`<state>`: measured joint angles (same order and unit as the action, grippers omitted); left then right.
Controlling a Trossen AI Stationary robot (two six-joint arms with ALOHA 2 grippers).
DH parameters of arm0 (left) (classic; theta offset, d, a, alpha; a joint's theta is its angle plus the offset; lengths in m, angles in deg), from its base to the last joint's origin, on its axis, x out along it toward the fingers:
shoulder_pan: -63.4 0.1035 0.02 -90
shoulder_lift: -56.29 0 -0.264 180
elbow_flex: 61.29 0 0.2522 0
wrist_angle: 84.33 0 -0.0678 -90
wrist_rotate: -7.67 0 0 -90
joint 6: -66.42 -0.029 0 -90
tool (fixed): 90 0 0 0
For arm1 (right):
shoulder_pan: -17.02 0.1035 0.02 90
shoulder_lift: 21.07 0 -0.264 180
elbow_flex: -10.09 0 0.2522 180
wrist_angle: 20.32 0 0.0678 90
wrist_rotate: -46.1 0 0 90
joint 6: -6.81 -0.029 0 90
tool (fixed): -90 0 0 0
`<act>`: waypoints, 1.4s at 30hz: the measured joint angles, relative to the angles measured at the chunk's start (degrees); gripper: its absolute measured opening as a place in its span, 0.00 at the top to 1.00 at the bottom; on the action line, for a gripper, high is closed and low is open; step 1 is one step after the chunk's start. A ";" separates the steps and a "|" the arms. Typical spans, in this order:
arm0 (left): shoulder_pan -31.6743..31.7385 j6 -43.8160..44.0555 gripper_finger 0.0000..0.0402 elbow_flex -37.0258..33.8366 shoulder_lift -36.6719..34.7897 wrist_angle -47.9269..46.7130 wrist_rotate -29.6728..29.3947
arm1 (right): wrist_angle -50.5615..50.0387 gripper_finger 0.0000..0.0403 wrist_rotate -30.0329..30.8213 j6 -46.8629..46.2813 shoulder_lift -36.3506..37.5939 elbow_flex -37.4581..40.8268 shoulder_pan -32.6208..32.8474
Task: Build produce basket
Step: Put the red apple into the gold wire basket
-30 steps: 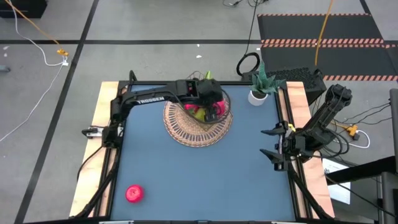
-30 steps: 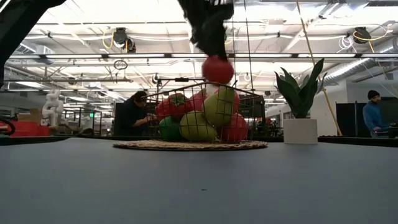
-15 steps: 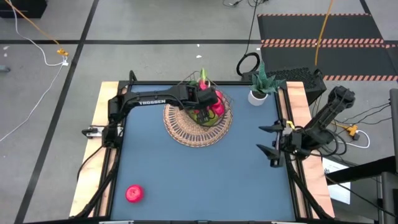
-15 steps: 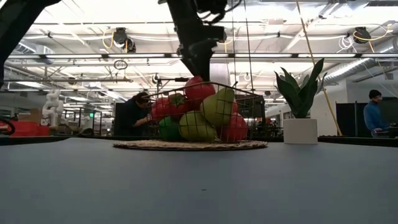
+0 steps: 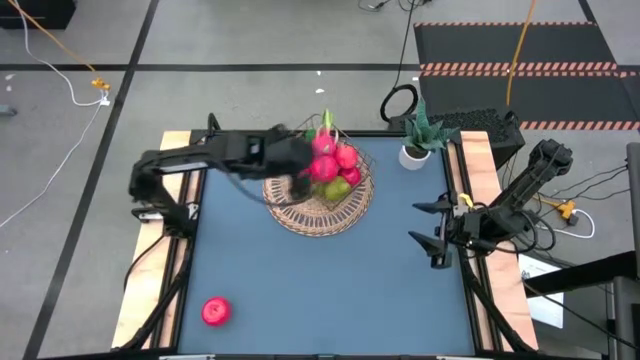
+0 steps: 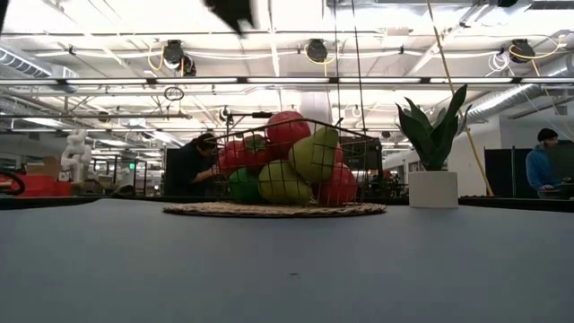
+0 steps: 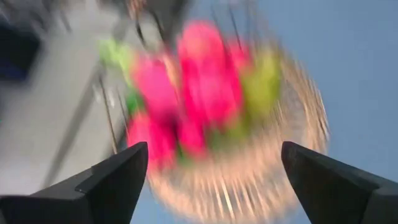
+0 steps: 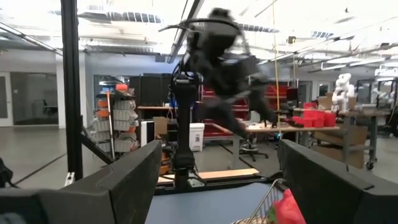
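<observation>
The wire basket (image 5: 300, 215) sits on the blue table toward its far edge, on a flat tan woven mat that lies on the tabletop. Red, pink, green and yellow-green produce (image 5: 330, 168) is piled inside its wire frame, with a red fruit (image 6: 289, 130) on top. One more red fruit (image 5: 215, 311) lies alone near the table's near left corner. My left gripper (image 5: 298, 180) is open and empty, raised above the basket's left side; its wrist view looks down on the pile (image 7: 205, 93). My right gripper (image 5: 432, 235) waits open at the table's right edge.
A small white pot with a green plant (image 5: 414, 155) stands right of the basket near the far right corner (image 6: 433, 188). Bare blue tabletop stretches from the basket to the near edge. People stand in the room behind the table.
My left gripper brought a red fruit down onto the top of the pile in the basket and let go of it. It then rose and swung back toward the table's left. The fruit stays on the pile. My right gripper edged slightly toward the table's middle.
</observation>
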<state>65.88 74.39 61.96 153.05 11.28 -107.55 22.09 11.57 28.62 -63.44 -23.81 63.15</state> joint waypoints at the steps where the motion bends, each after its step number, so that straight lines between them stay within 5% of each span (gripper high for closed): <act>1: -1.45 3.91 0.10 -0.06 -0.78 -5.50 1.09 | -0.70 0.22 0.00 -1.17 0.00 0.00 0.00; 5: -7.96 20.39 0.12 -1.22 -1.92 -20.16 8.67 | -4.29 0.22 -0.04 -4.44 -0.02 0.00 -0.05; 10: -18.66 33.71 0.11 -11.52 -5.59 -12.63 24.32 | -8.28 0.22 -0.20 -8.19 -0.02 0.00 -0.04; 16: -32.30 51.21 0.10 -26.48 -5.31 -13.58 32.92 | -12.36 0.22 -1.75 -13.56 -1.29 0.00 -0.15; 22: -42.44 64.99 0.09 -39.46 -5.21 -1.50 44.71 | -12.27 0.22 -1.82 -13.63 -2.03 0.00 -0.20; 28: -46.81 67.61 0.08 -47.16 -5.14 12.70 46.40 | -12.59 0.22 -1.79 -15.22 -2.45 0.00 -0.59; 42: -47.99 70.14 0.07 -55.56 -5.51 22.20 46.89 | -14.76 0.22 -1.69 -16.69 -2.56 0.00 -1.16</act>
<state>17.89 144.53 6.40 147.54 33.48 -60.66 7.33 9.88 11.93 -65.99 -23.81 61.99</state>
